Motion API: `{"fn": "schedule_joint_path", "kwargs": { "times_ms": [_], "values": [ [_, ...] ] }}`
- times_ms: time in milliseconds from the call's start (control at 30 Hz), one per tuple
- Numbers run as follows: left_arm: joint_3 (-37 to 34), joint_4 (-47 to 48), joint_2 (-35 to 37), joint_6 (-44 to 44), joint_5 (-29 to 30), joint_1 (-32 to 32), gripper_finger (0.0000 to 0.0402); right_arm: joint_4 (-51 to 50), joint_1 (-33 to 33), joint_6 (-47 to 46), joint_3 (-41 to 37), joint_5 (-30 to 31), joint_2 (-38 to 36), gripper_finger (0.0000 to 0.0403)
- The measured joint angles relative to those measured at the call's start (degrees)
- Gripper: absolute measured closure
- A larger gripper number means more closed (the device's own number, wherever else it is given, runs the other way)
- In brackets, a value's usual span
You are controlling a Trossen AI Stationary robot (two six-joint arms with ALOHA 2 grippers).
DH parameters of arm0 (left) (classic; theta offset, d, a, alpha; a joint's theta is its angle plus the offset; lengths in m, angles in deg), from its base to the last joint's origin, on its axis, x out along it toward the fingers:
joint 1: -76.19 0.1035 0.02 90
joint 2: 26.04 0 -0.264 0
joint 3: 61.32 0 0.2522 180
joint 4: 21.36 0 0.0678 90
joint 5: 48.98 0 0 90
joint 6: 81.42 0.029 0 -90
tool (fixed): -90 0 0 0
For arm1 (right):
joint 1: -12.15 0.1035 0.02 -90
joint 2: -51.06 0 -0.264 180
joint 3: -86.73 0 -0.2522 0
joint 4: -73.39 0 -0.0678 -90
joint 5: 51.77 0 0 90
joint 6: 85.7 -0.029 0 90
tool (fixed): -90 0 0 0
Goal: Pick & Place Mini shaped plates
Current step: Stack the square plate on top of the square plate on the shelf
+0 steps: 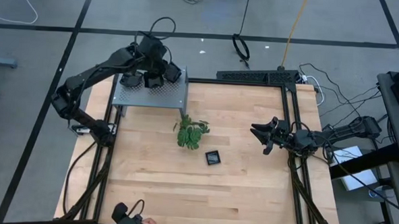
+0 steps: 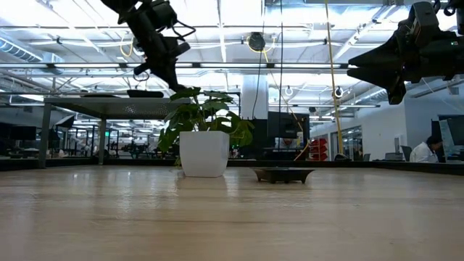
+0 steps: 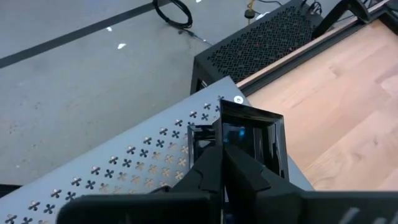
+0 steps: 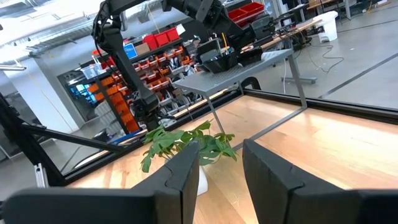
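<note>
A square glossy black mini plate (image 3: 252, 134) sits in my left gripper (image 3: 222, 163), over the far right corner of the grey perforated metal shelf (image 1: 149, 96). My left gripper (image 1: 166, 75) is shut on it. Two more black plates (image 1: 130, 80) (image 1: 151, 81) lie on the shelf top. Another square plate (image 1: 213, 157) rests on its base on the wood table, near the plant; the low view shows this plate (image 2: 283, 174) too. My right gripper (image 1: 258, 136) hovers open above the table's right side, holding nothing. My left gripper pinches the square plate by its rim (image 3: 208, 132) on the side nearest the wrist, fingers (image 3: 214, 167) shut together on that wall. They come slanting down from above. The plate is at the shelf's corner; whether it rests on the shelf I cannot tell.
A green leafy plant in a white pot (image 1: 192, 134) stands mid-table beside the loose plate. A black perforated box (image 1: 258, 76) lies along the table's far edge. Cables run off the right side. Bare wood lies near and to the left.
</note>
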Motion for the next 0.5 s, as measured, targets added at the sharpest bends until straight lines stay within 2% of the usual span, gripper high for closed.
{"fn": "schedule_joint_path", "kwargs": {
  "times_ms": [133, 333, 500],
  "values": [
    [0.0, 0.0, 0.0, 0.0, 0.0, 0.0, 0.0383, 0.0, 0.0, 0.0, 0.0, 0.0, 0.0, 0.0293],
    [-1.5, -0.5, 0.0, -2.1, 0.0, 0.0, 0.0397, 0.0, 0.0, 0.0, 0.0, 0.0, 0.0, 0.0293],
    [-4.1, -2.8, -0.1, -3.5, -0.5, 0.0, 0.0384, 0.0, 0.0, 0.0, 0.0, 0.0, 0.0, 0.0293]
  ]
}}
